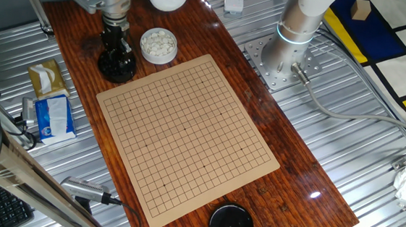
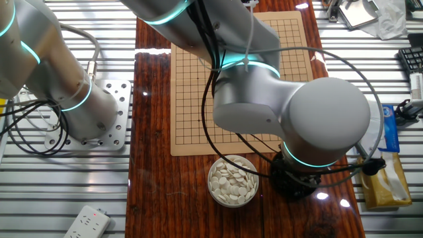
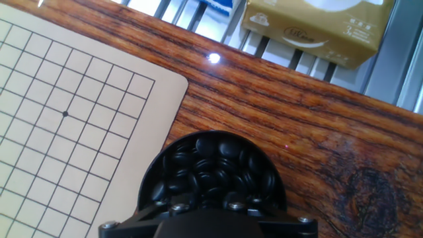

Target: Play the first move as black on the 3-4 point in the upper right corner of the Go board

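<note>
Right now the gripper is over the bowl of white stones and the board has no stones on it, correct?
Not quite. The gripper is over the bowl of black stones, as the hand view shows; the white stones sit in the bowl beside it. The board has no stones on it.

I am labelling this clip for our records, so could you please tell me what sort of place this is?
Probably a robotics lab bench: the robot arm is bolted to a ribbed metal table, with a Go board on a wooden top.

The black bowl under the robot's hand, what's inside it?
The black bowl is full of shiny black stones, heaped together. The gripper covers the near edge, so the stones there and the bowl's bottom are hidden.
</note>
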`<action>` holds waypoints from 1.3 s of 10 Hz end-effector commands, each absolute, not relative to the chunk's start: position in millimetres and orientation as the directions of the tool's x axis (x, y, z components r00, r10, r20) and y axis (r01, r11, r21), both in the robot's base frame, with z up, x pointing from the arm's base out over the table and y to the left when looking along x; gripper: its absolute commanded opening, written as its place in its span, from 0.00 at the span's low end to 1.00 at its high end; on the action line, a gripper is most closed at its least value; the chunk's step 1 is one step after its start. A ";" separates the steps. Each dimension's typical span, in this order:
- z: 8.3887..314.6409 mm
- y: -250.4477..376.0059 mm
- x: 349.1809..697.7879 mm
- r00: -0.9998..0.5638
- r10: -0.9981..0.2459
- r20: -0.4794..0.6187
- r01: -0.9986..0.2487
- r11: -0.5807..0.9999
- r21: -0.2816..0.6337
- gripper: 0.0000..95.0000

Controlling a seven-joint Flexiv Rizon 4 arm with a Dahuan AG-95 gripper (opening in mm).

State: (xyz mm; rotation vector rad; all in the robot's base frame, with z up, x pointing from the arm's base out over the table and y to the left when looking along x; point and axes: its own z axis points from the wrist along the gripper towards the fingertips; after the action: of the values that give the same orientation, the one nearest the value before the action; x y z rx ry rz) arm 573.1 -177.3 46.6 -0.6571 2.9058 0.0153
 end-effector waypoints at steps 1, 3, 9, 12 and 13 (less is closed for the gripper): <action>47.3 -177.0 572.5 -0.891 -0.425 -0.159 -0.427 0.904 -0.025 0.20; 47.1 -177.0 572.6 -0.891 -0.425 -0.160 -0.427 0.904 -0.025 0.20; 44.8 -176.6 573.0 -0.885 -0.434 -0.168 -0.436 0.899 -0.029 0.20; 45.7 -177.0 575.0 -0.866 -0.468 -0.175 -0.467 0.883 -0.049 0.20; 45.8 -177.1 575.9 -0.864 -0.471 -0.178 -0.470 0.881 -0.051 0.20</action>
State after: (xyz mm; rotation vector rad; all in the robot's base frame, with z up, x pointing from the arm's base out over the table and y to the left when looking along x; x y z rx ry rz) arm 574.9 -177.7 45.6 -0.7234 2.8645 -0.0133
